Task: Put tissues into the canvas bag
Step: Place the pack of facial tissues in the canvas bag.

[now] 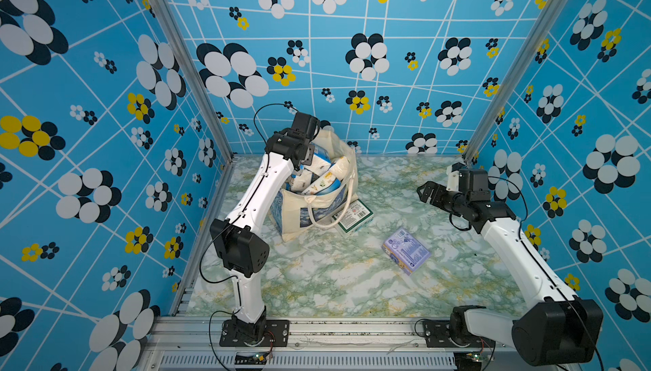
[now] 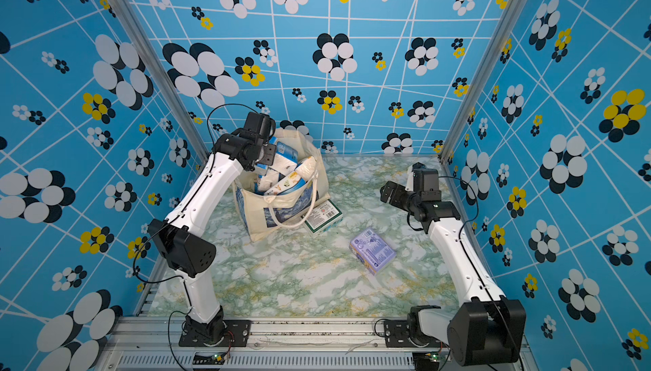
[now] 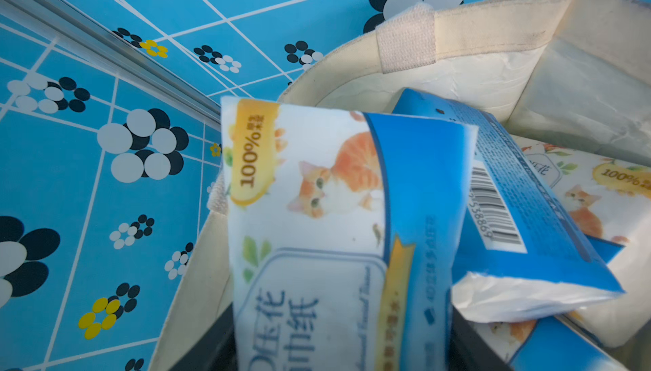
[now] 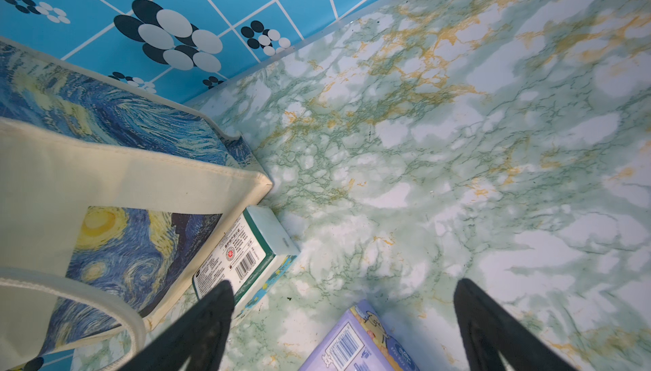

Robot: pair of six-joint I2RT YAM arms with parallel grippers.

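The canvas bag (image 1: 296,225) (image 2: 260,221) stands open at the back left of the table, with several blue-and-white tissue packs inside. My left gripper (image 1: 308,156) (image 2: 269,152) hangs over its mouth, shut on a blue-and-white tissue pack (image 3: 317,193) with an orange cat print. The pack sits between the dark jaws of the left gripper (image 3: 341,337), above the bag's rim (image 3: 475,24). A green-and-white pack (image 1: 354,216) (image 4: 246,256) lies against the bag's right foot. A lavender pack (image 1: 407,251) (image 4: 355,344) lies further right. My right gripper (image 1: 424,191) (image 4: 343,283) is open and empty above the table.
One cream loop handle (image 1: 338,211) droops over the bag's front and onto the green-and-white pack. Patterned walls close in the left, back and right. The metal rail (image 1: 317,330) with both arm bases runs along the front edge.
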